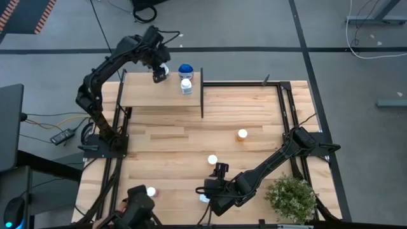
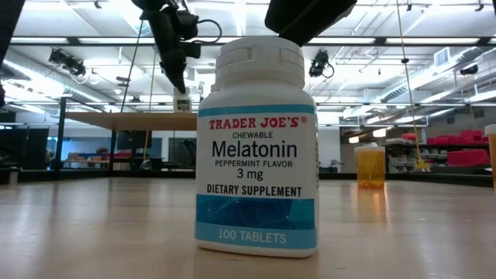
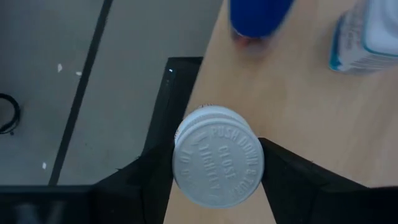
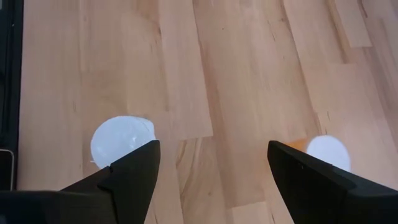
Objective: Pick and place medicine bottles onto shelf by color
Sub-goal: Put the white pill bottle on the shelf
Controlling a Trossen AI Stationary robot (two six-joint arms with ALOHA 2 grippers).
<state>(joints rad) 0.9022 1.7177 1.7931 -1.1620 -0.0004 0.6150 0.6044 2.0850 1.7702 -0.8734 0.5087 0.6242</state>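
My left gripper (image 1: 160,71) is over the far part of the shelf (image 1: 146,95), shut on a white-capped bottle (image 3: 217,165). On the shelf beside it stand the blue-topped bottle (image 1: 185,69) and a white bottle with a teal label (image 1: 186,86). My right gripper (image 4: 214,168) hovers open over the near middle of the table and touches nothing. A white cap (image 4: 121,140) and an orange bottle (image 4: 328,152) stand on the planks ahead of its fingers. A white Melatonin bottle (image 2: 256,147) stands upright close to the low camera, and an orange bottle (image 2: 370,164) stands farther off. My left gripper pinches the bottle's white cap (image 3: 186,177) between its two fingers, one on each side, coming from above and pointing down. The bottle stays upright below the fingers, by the shelf's edge (image 3: 199,93). Whether its base stands on the board, I cannot tell.
Two more white caps (image 1: 151,191) (image 1: 205,198) stand near the table's near edge. A green potted plant (image 1: 291,196) sits at the near right corner. A black upright (image 1: 202,95) bounds the shelf's right end. The middle planks (image 1: 191,137) hold a white cap and an orange bottle.
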